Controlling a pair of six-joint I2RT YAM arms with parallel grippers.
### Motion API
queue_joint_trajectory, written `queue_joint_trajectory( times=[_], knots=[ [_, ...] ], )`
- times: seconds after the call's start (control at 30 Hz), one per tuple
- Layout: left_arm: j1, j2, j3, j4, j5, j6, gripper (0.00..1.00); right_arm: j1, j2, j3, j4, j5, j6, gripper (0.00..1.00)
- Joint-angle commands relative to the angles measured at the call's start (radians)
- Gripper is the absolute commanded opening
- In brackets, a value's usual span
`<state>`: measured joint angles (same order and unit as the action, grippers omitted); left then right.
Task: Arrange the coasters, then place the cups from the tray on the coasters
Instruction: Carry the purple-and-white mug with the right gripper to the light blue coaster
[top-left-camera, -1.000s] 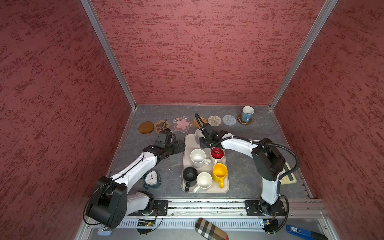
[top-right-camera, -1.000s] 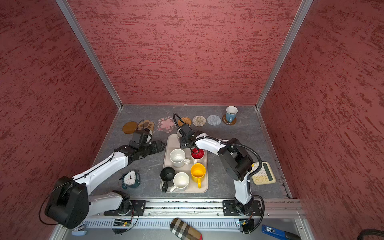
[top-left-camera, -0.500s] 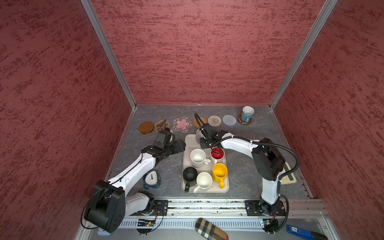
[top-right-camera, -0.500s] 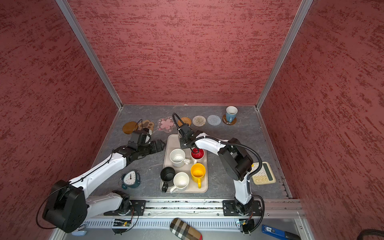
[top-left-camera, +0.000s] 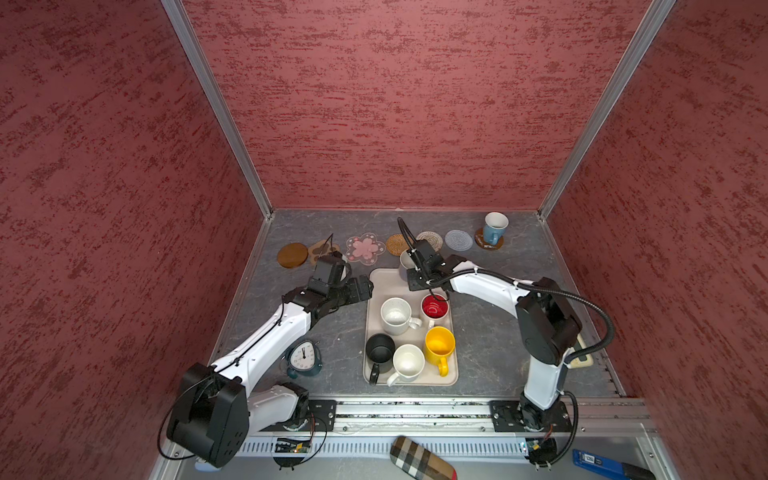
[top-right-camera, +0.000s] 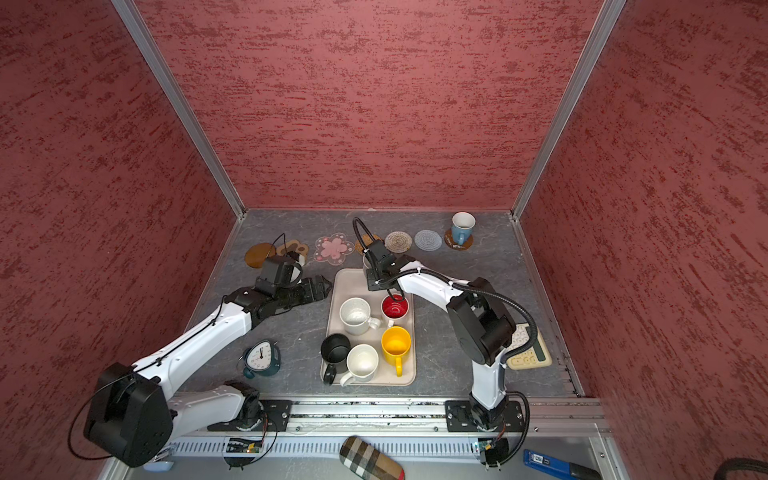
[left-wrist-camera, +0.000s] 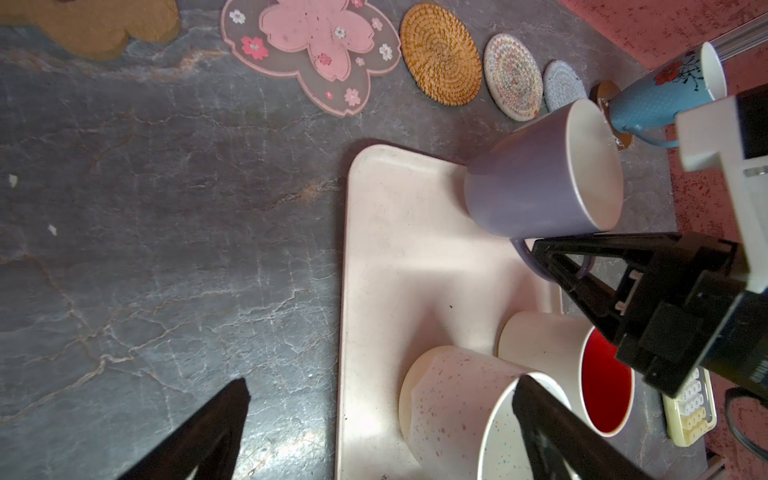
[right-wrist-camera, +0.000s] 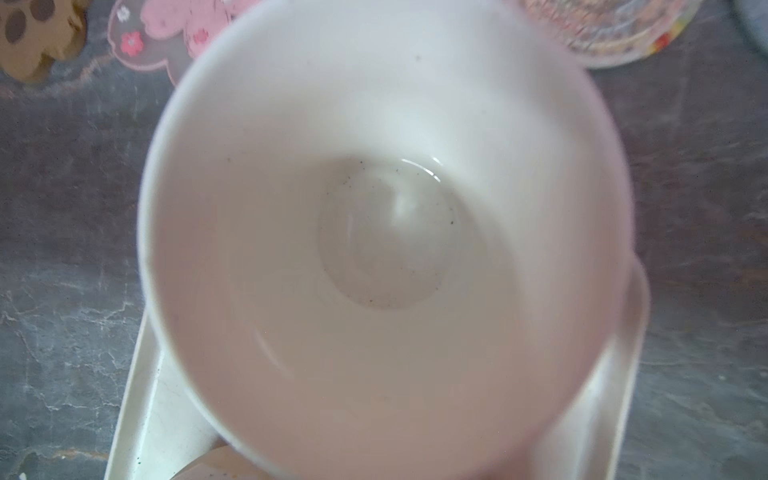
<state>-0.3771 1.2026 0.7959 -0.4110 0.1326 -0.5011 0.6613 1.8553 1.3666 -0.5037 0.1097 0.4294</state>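
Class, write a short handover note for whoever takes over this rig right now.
Left gripper: open, beside the tray.
Right gripper: shut on the lavender mug's handle at the tray's far end.
Done: seven coasters in a row at the back; light blue mug on the rightmost brown coaster.
To do: lavender mug, then speckled mug, red-lined mug, black mug, white mug, yellow mug, the last five still on the tray.

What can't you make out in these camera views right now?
- Lavender cup: in both top views, mostly hidden under the right arm's wrist.
- Right gripper: missing from the right wrist view; the blurred cup fills it.
- Calculator: in a top view, mostly behind the right arm.
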Motion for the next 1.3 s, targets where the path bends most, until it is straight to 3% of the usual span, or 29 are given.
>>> queue_joint_trajectory(
  times=[0.0,0.27,0.5,0.73,1.27],
  knots=[
    [-0.005,0.031,0.043,-0.013,-0.009,0.0,1.0,-0.043,-0.092,0.006,0.051,0.056,-0.03,0.0],
    [-0.008,0.149,0.116,0.008,-0.013,0.004,1.0,-0.184,-0.115,0.019,0.057,0.02,-0.079,0.0],
    [-0.006,0.28,0.199,0.044,-0.003,0.007,1.0,-0.295,-0.05,0.103,0.039,0.024,-0.131,0.0],
    [-0.003,0.411,0.302,0.064,-0.002,0.019,1.0,-0.409,0.028,0.17,0.042,-0.044,-0.138,0.0],
    [0.03,0.59,0.43,0.096,-0.001,0.034,1.0,-0.443,0.253,0.409,-0.015,-0.01,-0.188,0.0]
  ],
)
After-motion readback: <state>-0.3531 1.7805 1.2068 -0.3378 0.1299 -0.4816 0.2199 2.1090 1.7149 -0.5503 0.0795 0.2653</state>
